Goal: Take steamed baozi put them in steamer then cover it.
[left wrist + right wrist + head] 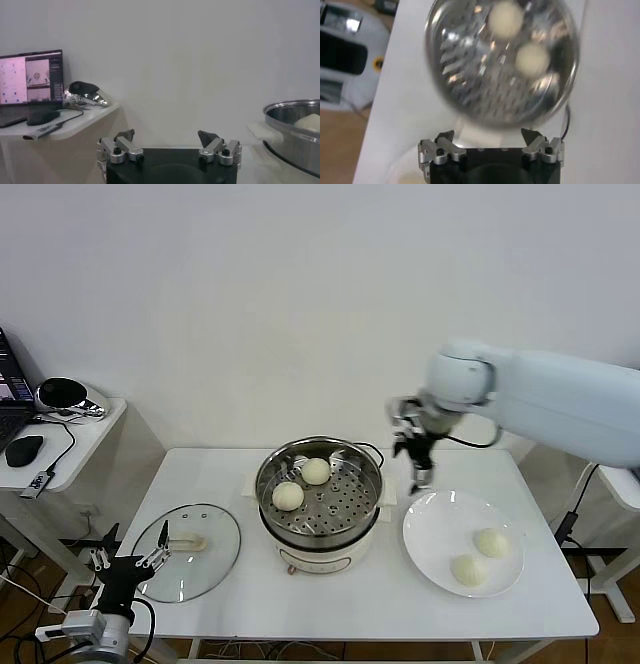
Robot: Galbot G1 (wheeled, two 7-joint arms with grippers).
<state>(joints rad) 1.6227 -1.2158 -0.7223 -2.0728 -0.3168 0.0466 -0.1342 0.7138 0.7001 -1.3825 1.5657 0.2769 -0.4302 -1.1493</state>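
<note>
The steel steamer [372, 502] stands mid-table on its white base, with two cream baozi [288, 496] [316, 471] on its perforated tray. Two more baozi [492, 542] [469, 570] lie on the white plate [428, 536] to its right. The glass cover [216, 556] with its cream handle lies flat on the table at the left. My right gripper [418, 474] is open and empty, in the air between steamer and plate. In the right wrist view the steamer [465, 90] and its two baozi [505, 20] [532, 58] show beyond the open gripper [488, 136]. My left gripper [130, 562] is parked open at the table's front left corner.
A side desk [85, 434] at the left holds a laptop [31, 77], a mouse [24, 450] and a headset [66, 395]. A black cable runs behind the steamer. The left wrist view shows the steamer's rim [287, 112] off to one side.
</note>
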